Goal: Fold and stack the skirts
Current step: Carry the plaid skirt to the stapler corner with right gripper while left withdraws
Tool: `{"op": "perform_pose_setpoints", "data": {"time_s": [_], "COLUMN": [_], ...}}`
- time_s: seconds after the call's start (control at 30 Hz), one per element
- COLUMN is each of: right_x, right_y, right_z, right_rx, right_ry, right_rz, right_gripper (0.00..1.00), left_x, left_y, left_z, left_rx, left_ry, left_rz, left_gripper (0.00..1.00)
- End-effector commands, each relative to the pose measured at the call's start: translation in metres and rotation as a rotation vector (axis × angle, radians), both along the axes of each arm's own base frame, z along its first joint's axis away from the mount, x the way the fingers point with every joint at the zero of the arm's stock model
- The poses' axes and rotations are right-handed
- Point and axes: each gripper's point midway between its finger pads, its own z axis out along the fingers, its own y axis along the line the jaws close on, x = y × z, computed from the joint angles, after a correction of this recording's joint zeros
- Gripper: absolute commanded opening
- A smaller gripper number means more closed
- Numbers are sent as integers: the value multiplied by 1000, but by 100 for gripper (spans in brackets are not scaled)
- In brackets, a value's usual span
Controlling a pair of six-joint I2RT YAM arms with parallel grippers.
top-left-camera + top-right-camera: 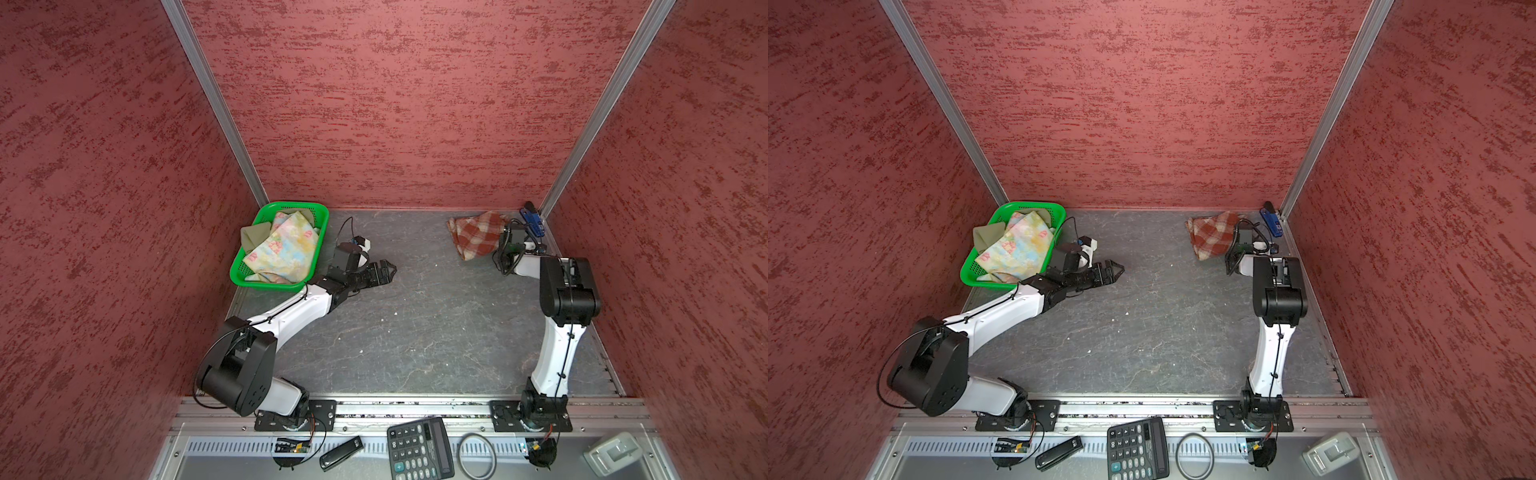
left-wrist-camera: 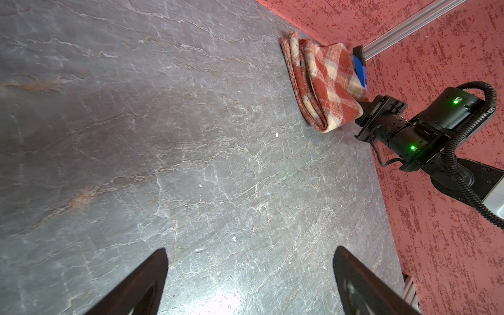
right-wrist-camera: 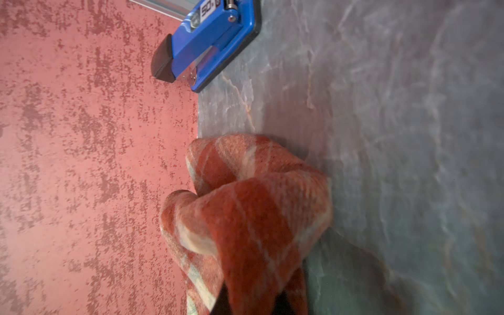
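In both top views the plaid skirt [image 1: 478,235] lies at the tabletop's [image 1: 415,324] far right corner, touching the right end effector [image 1: 503,239]. The floral skirt [image 1: 282,249] and olive skirt [image 1: 252,237] fill the green basket [image 1: 266,286] in the far left corner, near the left end effector [image 1: 388,271]. The left wrist view shows that end effector's jaws spread over bare tabletop, well apart from the plaid skirt; the right wrist view shows the right end effector [image 3: 252,302] pinching a bunched fold of the plaid skirt.

Skirts: three; one plaid skirt [image 1: 478,235], one floral skirt [image 1: 286,249], one olive skirt [image 1: 253,239].
Baskets: one green mesh basket [image 1: 293,205].
Robot arms: two; left arm [image 1: 295,313], right arm [image 1: 555,357].
Staplers: one blue stapler [image 1: 532,220].
Calculators: one calculator [image 1: 419,449].
Rings: one grey ring [image 1: 475,435].
Unidentified: one black oblong device [image 1: 340,453], one grey box [image 1: 615,453].
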Motion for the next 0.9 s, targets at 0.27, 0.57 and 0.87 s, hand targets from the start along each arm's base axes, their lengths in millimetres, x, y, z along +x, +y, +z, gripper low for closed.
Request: {"op": "perform_pose_setpoints", "data": {"time_s": [0.27, 0.57, 0.87], "right_x": [5, 14, 24], "right_y": [-9, 3, 7], "right_z": [-10, -24, -30], "right_rx": [116, 170, 191], "right_ry": [23, 56, 95], "right_rz": [-198, -246, -259], "right_gripper": [0, 0, 6], "left_x": [0, 2, 4], "left_y": [12, 18, 20], "left_z": [3, 3, 5], "left_rx": [-10, -4, 0], "left_ry": [1, 11, 16], "left_rz": [38, 51, 61], "left_gripper": [95, 95, 95]}}
